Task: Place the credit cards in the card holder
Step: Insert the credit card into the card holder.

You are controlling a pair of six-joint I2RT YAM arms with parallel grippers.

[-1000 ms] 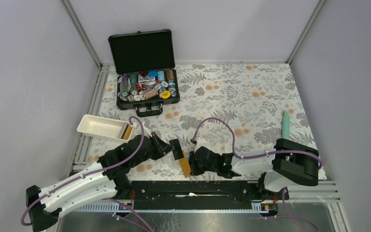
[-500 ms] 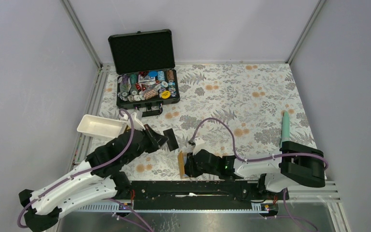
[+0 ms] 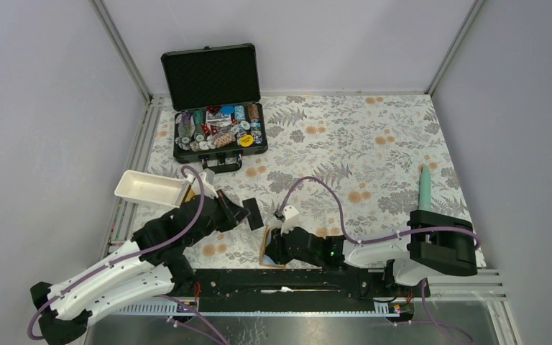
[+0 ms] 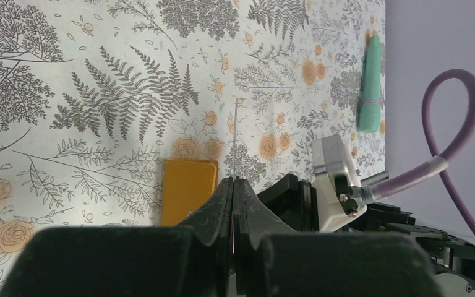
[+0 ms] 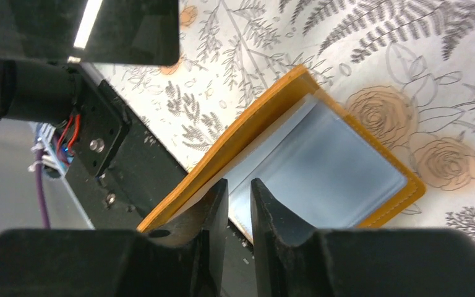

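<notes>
My left end effector (image 4: 234,185) clamped on the black credit card (image 3: 254,213) (edge-on in the wrist view), my right end effector (image 5: 239,189) fingers slightly parted over the card holder (image 5: 321,161), open on the desk (image 3: 374,144).

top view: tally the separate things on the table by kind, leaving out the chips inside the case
black card: 1
orange card holder: 1
white tray: 1
black case: 1
green stick: 1
total: 5
</notes>
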